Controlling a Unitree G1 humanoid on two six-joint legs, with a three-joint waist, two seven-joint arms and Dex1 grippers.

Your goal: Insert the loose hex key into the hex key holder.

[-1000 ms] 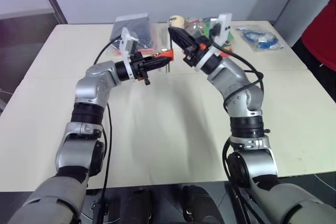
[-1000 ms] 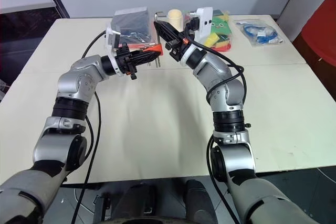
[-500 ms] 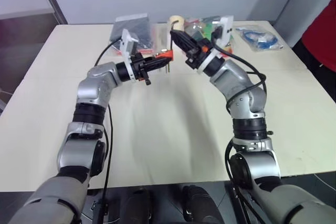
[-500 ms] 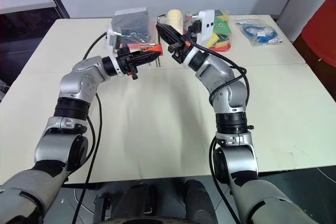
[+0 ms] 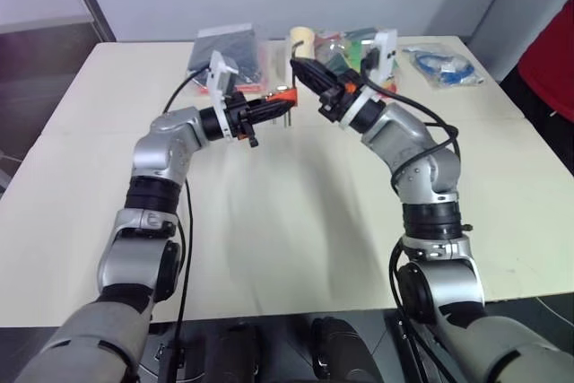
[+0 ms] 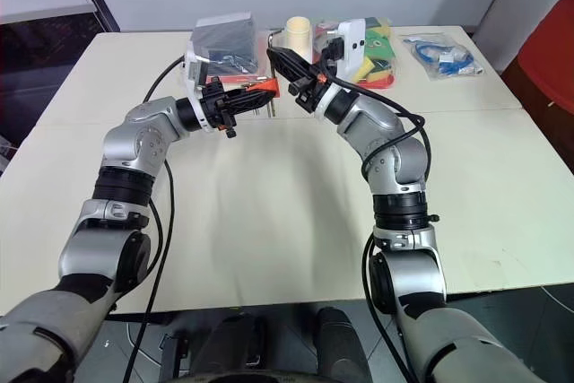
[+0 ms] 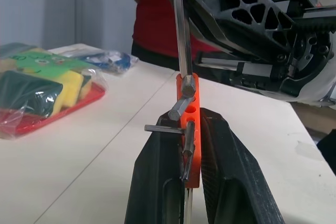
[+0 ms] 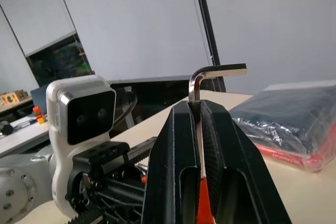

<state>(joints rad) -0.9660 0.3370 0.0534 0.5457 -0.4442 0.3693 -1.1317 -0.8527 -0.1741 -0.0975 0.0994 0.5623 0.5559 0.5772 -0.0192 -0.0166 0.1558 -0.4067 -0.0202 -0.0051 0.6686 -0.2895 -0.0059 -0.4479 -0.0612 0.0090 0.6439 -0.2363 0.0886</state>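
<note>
My left gripper (image 5: 272, 102) is shut on the hex key holder (image 7: 190, 109), a small orange block with short grey keys sticking out, and holds it above the table. My right gripper (image 8: 195, 106) is shut on the loose hex key (image 8: 197, 84), whose bent short leg sticks out past the fingertips. In the left wrist view the key's long leg (image 7: 181, 24) comes straight down onto the holder's top end, with the right gripper (image 7: 231, 9) just behind it. Whether the tip sits inside a hole I cannot tell.
At the table's far edge lie a dark bag (image 5: 228, 46), a cream roll (image 5: 301, 38), a bag of yellow and green items (image 6: 369, 53) and a bag with blue cable (image 5: 441, 66). A person in red (image 5: 549, 53) stands at the right.
My right wrist has tilted a little and its forearm has swung slightly to the right, still holding the key by the holder. The left gripper and the holder have stayed in place.
</note>
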